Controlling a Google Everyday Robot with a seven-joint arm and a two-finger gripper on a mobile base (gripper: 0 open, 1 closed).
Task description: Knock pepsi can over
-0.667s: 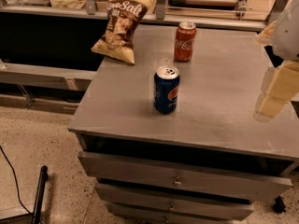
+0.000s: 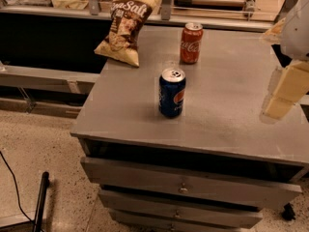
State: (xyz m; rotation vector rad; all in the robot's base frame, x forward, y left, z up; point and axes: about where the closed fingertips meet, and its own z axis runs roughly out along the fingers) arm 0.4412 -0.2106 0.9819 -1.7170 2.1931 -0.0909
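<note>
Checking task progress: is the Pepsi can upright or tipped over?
Upright: the pepsi can stands on its base on the cabinet top, silver lid facing up. The gripper hangs at the picture's right edge, apart from it.

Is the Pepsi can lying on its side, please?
No, the Pepsi can stands upright on the cabinet; the pincer hangs far right.

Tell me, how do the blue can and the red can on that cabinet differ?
The pepsi can is dark blue with a round logo; the Coca-Cola can is red with white lettering. The pepsi can stands nearer the front of the cabinet; the Coca-Cola can stands farther back, right of the chip bag. Both are upright and alike in size. The gripper hangs at the right, apart from both.
</note>
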